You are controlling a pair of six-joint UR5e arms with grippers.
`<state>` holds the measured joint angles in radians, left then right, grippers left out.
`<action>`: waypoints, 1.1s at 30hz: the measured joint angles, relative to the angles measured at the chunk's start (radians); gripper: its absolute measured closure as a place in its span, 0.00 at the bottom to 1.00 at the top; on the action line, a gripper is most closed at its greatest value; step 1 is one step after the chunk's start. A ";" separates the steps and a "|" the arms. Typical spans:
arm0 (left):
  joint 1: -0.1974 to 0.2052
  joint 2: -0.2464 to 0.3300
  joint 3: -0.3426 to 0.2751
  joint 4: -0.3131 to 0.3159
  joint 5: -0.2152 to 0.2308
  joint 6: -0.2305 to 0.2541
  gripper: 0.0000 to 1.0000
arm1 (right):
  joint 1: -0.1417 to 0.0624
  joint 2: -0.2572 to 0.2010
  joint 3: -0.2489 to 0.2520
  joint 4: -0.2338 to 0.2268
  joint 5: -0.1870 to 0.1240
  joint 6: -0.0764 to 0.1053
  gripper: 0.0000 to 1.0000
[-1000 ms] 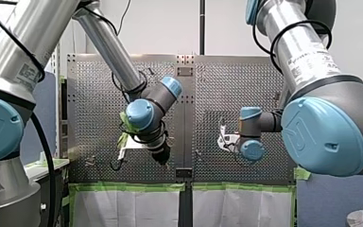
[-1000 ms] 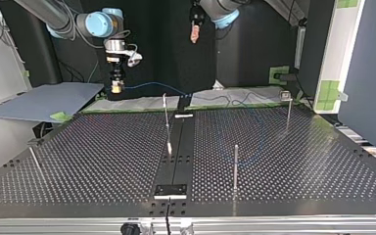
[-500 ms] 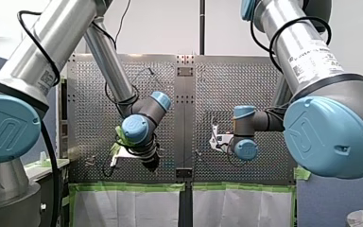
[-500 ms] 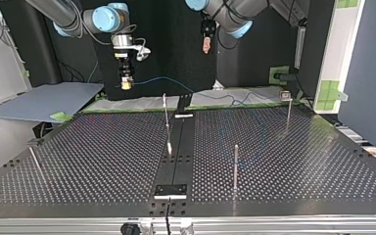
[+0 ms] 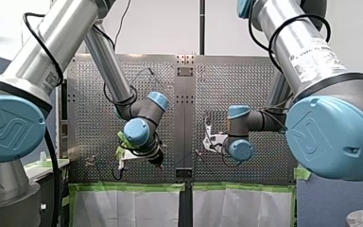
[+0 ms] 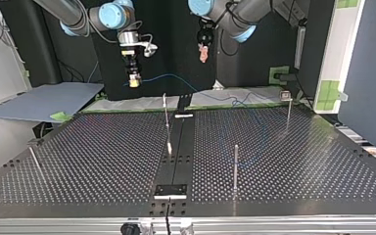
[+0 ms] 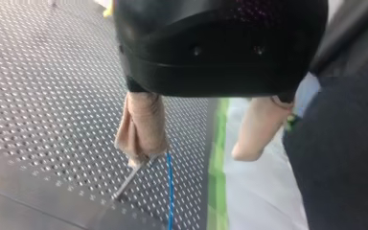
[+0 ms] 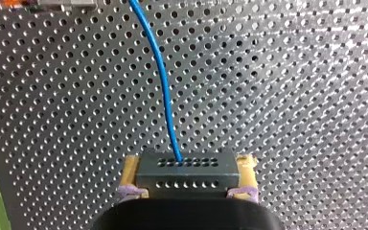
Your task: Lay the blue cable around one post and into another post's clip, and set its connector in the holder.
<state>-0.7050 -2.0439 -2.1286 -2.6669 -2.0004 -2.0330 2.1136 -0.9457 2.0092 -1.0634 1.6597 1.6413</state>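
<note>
Pinching the connector (image 8: 187, 173), my right jaws are drifting rightward in the top view. My left jaws are gaping; the blue cable (image 8: 159, 72) is showing only faintly over the desk (image 6: 103, 147).

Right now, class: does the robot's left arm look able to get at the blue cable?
Probably yes. My left jaws stand open, and the blue cable runs just ahead of them, seemingly unobstructed; the right jaws hold only the connector. A thin post stands close beside it.

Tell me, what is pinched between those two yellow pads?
A dark connector with rows of holes, in my right gripper, between its yellow pads; the blue cable runs from it. Right wrist view.
</note>
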 joint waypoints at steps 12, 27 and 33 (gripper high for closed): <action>0.000 -0.065 0.013 0.110 0.032 -0.110 0.00 | 0.025 0.000 0.000 -0.006 0.001 0.007 1.00; -0.004 -0.165 0.029 0.256 0.003 -0.235 0.00 | 0.046 0.000 0.000 -0.010 -0.003 0.014 1.00; -0.002 -0.166 0.038 0.316 -0.014 -0.240 0.00 | 0.048 0.000 0.000 -0.011 -0.003 0.017 1.00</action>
<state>-0.7067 -2.2104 -2.0910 -2.3510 -2.0144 -2.2732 2.1613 -0.9459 2.0095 -1.0748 1.6568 1.6586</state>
